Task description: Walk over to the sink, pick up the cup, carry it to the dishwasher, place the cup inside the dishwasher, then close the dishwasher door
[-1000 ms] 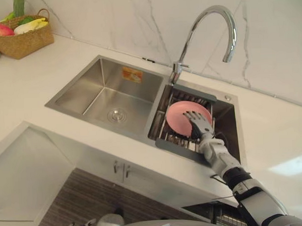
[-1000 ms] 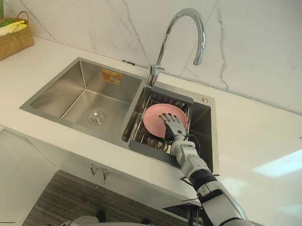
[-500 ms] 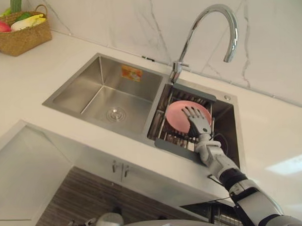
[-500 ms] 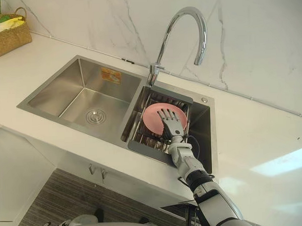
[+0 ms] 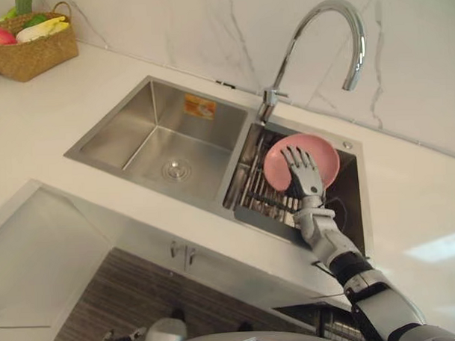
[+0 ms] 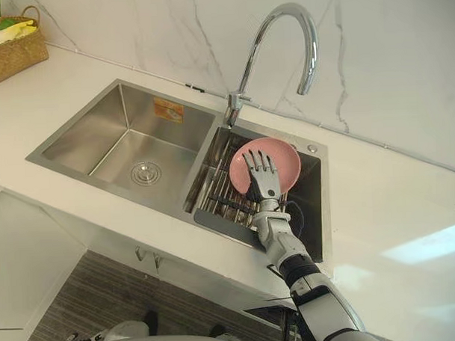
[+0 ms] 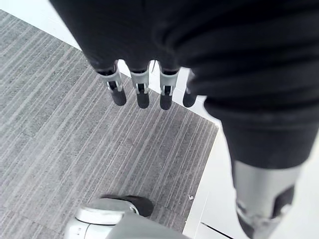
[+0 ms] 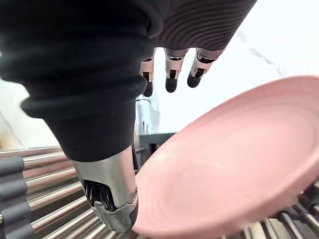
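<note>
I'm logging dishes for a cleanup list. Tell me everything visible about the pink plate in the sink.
The round, shallow pink plate looks smooth and matte, with a low raised rim, empty. It stands tilted over the metal bar rack in the steel sink's right basin. The right hand spreads straight fingers across its face, thumb by its rim.
</note>
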### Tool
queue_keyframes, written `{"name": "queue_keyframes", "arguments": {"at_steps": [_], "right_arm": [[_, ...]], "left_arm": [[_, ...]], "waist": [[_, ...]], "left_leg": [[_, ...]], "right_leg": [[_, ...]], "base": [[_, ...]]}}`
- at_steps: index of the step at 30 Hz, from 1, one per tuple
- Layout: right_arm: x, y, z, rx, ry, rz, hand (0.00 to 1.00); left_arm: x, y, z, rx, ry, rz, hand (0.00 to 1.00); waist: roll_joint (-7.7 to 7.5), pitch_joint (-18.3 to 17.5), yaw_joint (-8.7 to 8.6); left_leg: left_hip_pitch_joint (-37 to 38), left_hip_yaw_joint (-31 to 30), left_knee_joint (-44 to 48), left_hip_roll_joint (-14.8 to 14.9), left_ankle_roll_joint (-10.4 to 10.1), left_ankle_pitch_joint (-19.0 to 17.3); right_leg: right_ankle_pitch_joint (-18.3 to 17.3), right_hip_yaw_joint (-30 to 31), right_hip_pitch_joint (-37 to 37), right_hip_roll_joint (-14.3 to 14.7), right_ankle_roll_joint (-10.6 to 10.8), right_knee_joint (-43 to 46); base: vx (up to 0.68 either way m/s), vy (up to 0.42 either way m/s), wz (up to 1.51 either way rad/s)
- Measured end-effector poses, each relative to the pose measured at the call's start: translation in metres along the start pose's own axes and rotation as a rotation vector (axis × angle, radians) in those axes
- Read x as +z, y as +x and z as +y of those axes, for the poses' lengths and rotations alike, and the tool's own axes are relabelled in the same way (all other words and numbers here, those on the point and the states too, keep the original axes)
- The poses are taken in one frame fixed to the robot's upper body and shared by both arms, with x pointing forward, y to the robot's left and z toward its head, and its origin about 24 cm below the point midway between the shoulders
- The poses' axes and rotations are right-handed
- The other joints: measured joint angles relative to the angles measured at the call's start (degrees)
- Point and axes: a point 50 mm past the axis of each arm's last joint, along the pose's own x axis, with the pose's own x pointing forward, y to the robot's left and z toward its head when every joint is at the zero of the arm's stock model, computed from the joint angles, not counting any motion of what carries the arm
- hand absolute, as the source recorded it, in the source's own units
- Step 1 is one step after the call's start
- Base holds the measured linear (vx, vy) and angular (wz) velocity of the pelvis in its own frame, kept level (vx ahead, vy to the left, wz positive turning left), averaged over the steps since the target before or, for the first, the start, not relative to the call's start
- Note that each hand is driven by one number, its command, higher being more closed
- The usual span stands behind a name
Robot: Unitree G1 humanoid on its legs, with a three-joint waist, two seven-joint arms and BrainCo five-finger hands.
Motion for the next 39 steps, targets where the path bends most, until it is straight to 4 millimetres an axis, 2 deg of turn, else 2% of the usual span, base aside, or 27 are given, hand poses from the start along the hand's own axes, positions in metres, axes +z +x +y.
{"name": "queue_keyframes", "arguments": {"at_steps": [8, 14, 17, 21, 22, 25, 28, 30, 32, 39], "right_arm": [[0.011, 0.01, -0.003, 0.001, 0.024, -0.025, 0.0], [0.008, 0.01, 0.0, 0.046, 0.054, 0.014, 0.0], [0.007, 0.012, 0.0, 0.061, 0.164, 0.068, 0.0], [0.011, 0.013, -0.002, 0.065, 0.403, 0.133, 0.0], [0.014, 0.012, -0.008, 0.04, 0.508, 0.133, 0.0], [0.023, 0.008, -0.021, 0.011, 0.659, 0.071, 0.0], [0.023, 0.0, -0.021, 0.056, 0.678, 0.029, 0.0], [0.018, -0.006, -0.016, 0.125, 0.67, 0.023, 0.0], [0.014, -0.013, -0.012, 0.185, 0.659, 0.024, 0.0], [-0.002, -0.015, -0.015, 0.236, 0.521, 0.02, 0.0]], "left_arm": [[0.001, 0.0, 0.0, -0.003, -0.001, -0.004, 0.0], [0.001, 0.0, -0.001, -0.008, -0.001, -0.004, 0.0], [-0.001, 0.0, -0.001, -0.008, 0.0, 0.002, 0.0], [-0.005, -0.002, -0.002, -0.012, -0.001, 0.013, 0.0], [-0.006, -0.002, -0.003, -0.013, -0.003, 0.016, 0.0], [-0.01, -0.003, -0.003, -0.013, -0.001, 0.026, 0.0], [-0.01, -0.003, -0.003, -0.021, 0.012, 0.024, 0.0], [-0.01, -0.003, -0.003, -0.021, 0.013, 0.024, 0.0], [-0.009, -0.003, -0.003, -0.022, 0.012, 0.022, 0.0], [-0.006, -0.002, -0.002, -0.021, 0.015, 0.017, 0.0]], "waist": [[0.1, 0.07, 0.07], [0.12, 0.08, 0.9], [0.17, 0.11, 0.9], [0.28, 0.18, 0.46], [0.4, 0.25, 0.26], [0.6, 0.29, -0.91], [0.64, 0.24, -1.24], [0.74, 0.13, -2.4], [0.9, -0.11, -2.7], [0.77, -0.76, -3.68]], "left_leg": [[0.5, -0.06, 0.35, 0.0, 0.26, 0.16], [0.48, -0.27, 0.34, 0.0, 0.29, 0.19], [0.48, -0.34, 0.33, -0.03, 0.39, 0.31], [0.48, -0.13, 0.32, -0.05, 0.42, 0.33], [0.49, 0.0, 0.33, -0.04, 0.42, 0.33], [0.76, 0.73, 0.33, 0.04, 0.39, 0.3], [1.41, 1.91, 0.33, 0.19, 0.27, -0.02], [1.37, 2.79, 0.33, 0.26, 0.26, -0.29], [1.36, 3.74, 0.33, 0.3, 0.1, -0.68], [1.6, 4.89, 0.34, 0.32, 0.28, -0.95]], "right_leg": [[0.27, 0.1, 0.09, 0.14, -0.1, -0.41], [0.34, -0.1, 0.13, 0.11, -0.13, -0.32], [0.34, -0.24, 0.12, 0.0, -0.13, -0.05], [0.33, -0.17, 0.08, -0.07, -0.14, 0.08], [0.33, -0.07, 0.04, -0.07, -0.14, 0.08], [0.34, 0.57, -0.03, -0.03, -0.13, 0.06], [0.37, 1.84, 0.0, 0.16, -0.14, 0.06], [0.5, 2.5, -0.11, 0.2, -0.13, -0.02], [0.57, 3.53, -0.64, 0.27, -0.13, -0.03], [0.82, 4.79, -1.09, 0.39, -0.04, -0.12]], "base": [[0.0, 0.0, -0.01], [0.0, 0.0, 0.0], [0.0, 0.0, 0.03], [0.0, 0.0, 0.0], [0.0, 0.0, 0.0], [0.0, 0.0, -0.09], [0.0, -0.001, -0.24], [-0.03, 0.008, -0.2], [-0.02, 0.016, -0.24], [0.01, 0.007, -0.11]]}}
